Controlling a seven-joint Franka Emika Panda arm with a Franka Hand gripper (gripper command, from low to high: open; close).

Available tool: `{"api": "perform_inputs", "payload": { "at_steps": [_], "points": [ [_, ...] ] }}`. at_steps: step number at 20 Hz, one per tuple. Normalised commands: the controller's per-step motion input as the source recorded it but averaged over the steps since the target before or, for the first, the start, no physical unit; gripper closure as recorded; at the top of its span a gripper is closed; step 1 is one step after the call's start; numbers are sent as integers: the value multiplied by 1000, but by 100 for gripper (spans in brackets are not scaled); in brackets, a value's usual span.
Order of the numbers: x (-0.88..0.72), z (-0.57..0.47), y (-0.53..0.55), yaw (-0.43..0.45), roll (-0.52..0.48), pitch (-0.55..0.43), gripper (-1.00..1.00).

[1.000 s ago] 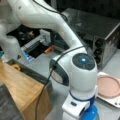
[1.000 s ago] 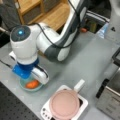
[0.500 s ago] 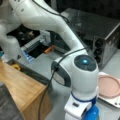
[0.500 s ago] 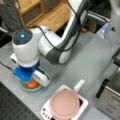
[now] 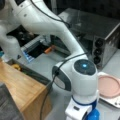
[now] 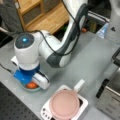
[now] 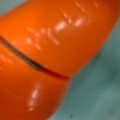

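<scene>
The arm (image 6: 62, 37) sweeps down from the top of the frame in a front view and ends in its white wrist housing with a glowing blue light (image 6: 24, 40) at the left centre. Below that housing, the gripper (image 6: 31, 83) is down over a small bowl (image 6: 31, 88) at the lower left of the frame, right on top of an orange object (image 6: 31, 85) lying inside it. The fingers are hidden under the blue and white hand, so I cannot tell whether they are apart or together.

The wrist view is nearly filled by that orange object (image 7: 50, 50), glossy, with a dark crease across it; it looks like a carrot-shaped piece, though this close I can't be sure. A pale greenish surface (image 7: 100, 87), probably the bowl, shows at the lower right of the frame.

To the lower right of the bowl in a front view, a pink round plate (image 6: 65, 103) rests on a white square base (image 6: 46, 111) with buttons at its corner, near but apart from the bowl. In a front view the same pink plate (image 5: 110, 86) sits at the right edge, and the gripper's blue part (image 5: 93, 115) reaches the bottom edge. A metal oven with knobs (image 5: 100, 45) stands at the upper right there, and a wooden box (image 5: 22, 87) fills the lower left. The grey table (image 6: 95, 57) runs beneath it all.
</scene>
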Motion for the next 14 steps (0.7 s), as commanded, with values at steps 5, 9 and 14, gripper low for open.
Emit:
{"api": "perform_inputs", "payload": {
  "at_steps": [5, 9, 14],
  "points": [
    [238, -172, -6, 56, -89, 77, -100],
    [205, -204, -42, 67, -68, 84, 100],
    [196, -227, -39, 74, -37, 97, 100]
  ]
}}
